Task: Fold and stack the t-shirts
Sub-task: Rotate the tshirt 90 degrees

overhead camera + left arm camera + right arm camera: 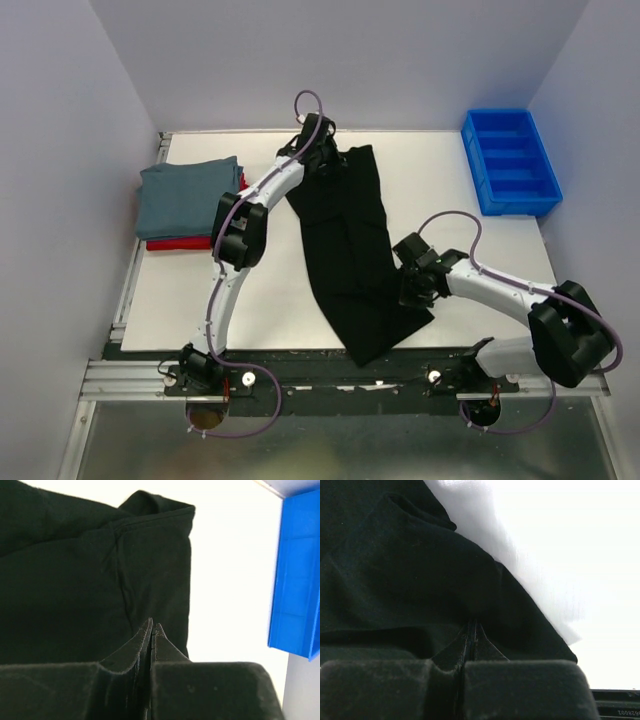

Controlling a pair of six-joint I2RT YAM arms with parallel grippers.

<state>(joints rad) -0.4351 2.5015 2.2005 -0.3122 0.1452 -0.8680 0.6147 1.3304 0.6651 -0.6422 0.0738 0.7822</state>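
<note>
A black t-shirt lies folded into a long strip that runs from the table's far middle towards the near edge. My left gripper is at its far end. In the left wrist view its fingertips stand almost together with only a thin slit, low over the flat black cloth; no cloth shows between them. My right gripper is at the strip's right edge near the front, shut on a raised fold of the black t-shirt. A folded grey-blue t-shirt rests on a red t-shirt at the left.
A blue plastic bin with compartments sits at the table's far right corner; it also shows as the blue bin to the right of the left fingers. White table top separates the strip from the bin. Grey walls enclose the table.
</note>
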